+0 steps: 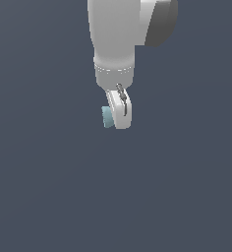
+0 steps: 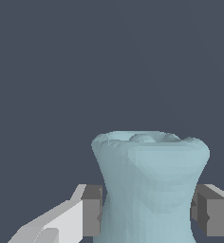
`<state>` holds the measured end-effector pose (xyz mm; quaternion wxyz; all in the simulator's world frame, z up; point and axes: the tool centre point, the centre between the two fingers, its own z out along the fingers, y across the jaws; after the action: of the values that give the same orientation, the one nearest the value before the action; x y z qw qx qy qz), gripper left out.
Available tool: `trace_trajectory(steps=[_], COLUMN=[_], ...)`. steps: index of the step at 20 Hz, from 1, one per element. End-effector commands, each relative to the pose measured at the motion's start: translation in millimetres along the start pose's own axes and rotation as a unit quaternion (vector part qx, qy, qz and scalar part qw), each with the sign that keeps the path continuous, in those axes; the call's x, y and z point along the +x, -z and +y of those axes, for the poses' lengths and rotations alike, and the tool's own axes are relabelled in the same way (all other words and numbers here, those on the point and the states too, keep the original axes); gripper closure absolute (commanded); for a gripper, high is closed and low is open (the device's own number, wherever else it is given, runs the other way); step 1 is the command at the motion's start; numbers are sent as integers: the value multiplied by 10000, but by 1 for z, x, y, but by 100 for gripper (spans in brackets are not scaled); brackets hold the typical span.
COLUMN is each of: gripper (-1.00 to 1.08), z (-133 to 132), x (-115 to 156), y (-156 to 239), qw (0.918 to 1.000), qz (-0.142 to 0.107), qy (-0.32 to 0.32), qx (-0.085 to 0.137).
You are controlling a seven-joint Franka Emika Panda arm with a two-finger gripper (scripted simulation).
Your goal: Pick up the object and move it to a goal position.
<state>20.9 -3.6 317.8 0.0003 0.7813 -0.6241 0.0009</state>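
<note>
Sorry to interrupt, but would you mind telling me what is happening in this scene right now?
A single white robot arm is handling a small pale teal spool-shaped block. Its end effector is closed around the block's pinched waist, with a grey pad pressed against each side. In the exterior view the block peeks out beside the end effector, against a plain dark background. No goal marker is visible in either view.
</note>
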Motion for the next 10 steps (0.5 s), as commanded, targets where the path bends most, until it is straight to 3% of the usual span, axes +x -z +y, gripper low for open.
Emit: trace_trajectory(steps=[1, 10], gripper=[108, 108], z=[-3, -14], x=[5, 20], y=[25, 96], qw=[10000, 10000], qz=[0, -2], qy=[2, 9], qx=[-5, -4])
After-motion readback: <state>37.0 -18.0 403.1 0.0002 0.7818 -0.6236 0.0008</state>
